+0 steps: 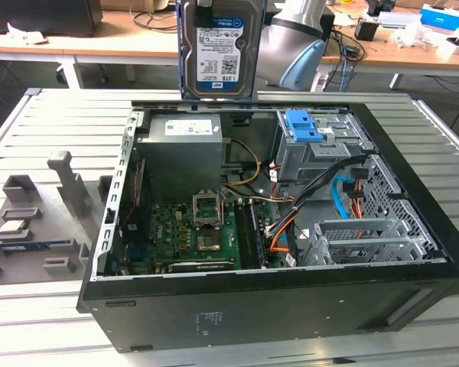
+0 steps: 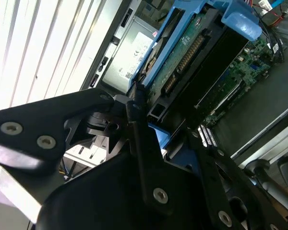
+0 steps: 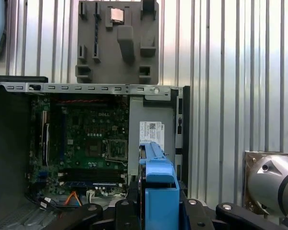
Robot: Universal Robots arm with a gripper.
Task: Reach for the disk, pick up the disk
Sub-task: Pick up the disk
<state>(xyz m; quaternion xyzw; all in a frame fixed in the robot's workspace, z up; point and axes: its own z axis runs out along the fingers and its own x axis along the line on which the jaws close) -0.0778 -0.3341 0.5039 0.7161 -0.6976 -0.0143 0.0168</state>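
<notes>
Closest to the lens in both wrist views are the black links of the end effector point(image 3: 159, 210), whose fingers point(image 3: 129, 207) press against opposite sides of the disk point(image 3: 158, 177), clamped on its blue rail frame. The second wrist view shows the drive's green circuit-board face and one long blue rail. In the exterior view the disk sits at the upper middle of the frame, upright, with its white-and-blue label facing the camera. It hangs clear above the rear edge of the open computer case point(image 1: 291, 306), touching nothing below it. The grey arm point(image 1: 294, 46) bends away just behind it towards the exterior view's right. Directly under the drive lies the grey power supply point(image 1: 187, 145), and below that in the frame the green motherboard point(image 1: 191, 229). A bare blue bracket point(image 1: 304, 126) sits on the metal drive cage at the case's upper right, with orange and blue cables point(image 1: 340, 195) trailing beneath it. The case rests on a slatted metal bench point(image 1: 53, 122). At the exterior view's left, right beside the case, a grey holder point(image 1: 69, 191) lies on the bench, carrying a small square processor chip point(image 1: 11, 227).
</notes>
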